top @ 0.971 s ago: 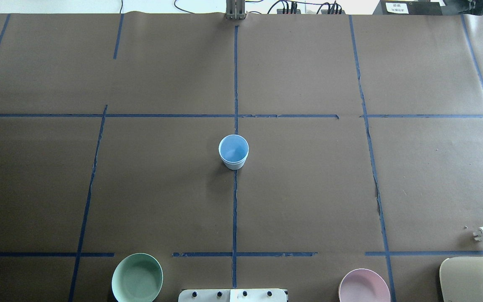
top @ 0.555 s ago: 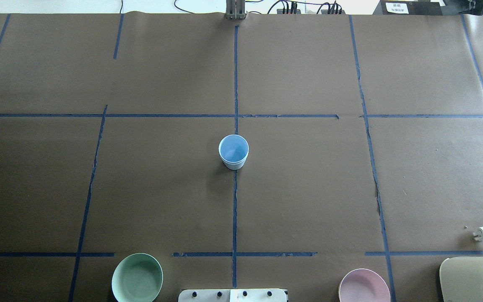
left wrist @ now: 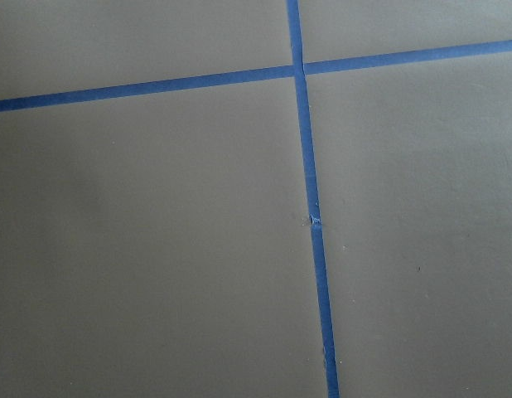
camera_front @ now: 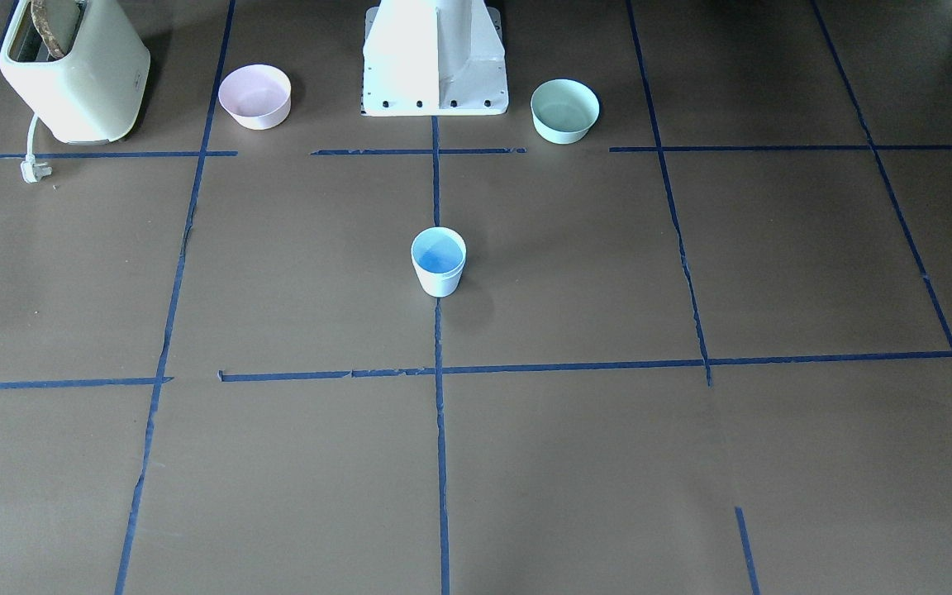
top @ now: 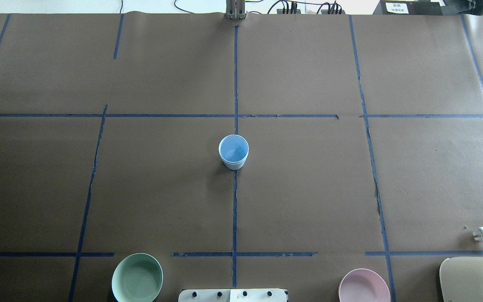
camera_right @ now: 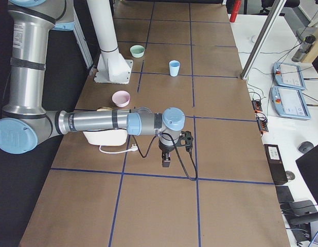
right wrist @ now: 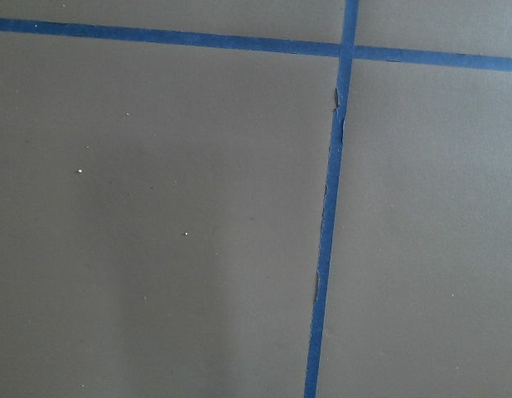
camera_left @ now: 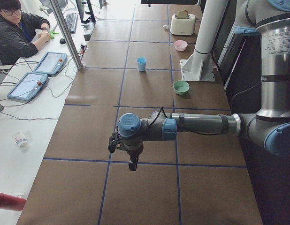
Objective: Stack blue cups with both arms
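Brown table: blue cup at centre, well apart from both jaws (grip state unclear).

brown table gridded with blue tape, white desk alongside holding 2 tablets.

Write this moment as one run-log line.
blue cup: upright, table centre | left gripper: over bare table, away from cup | right gripper: likewise | jaws: cannot tell
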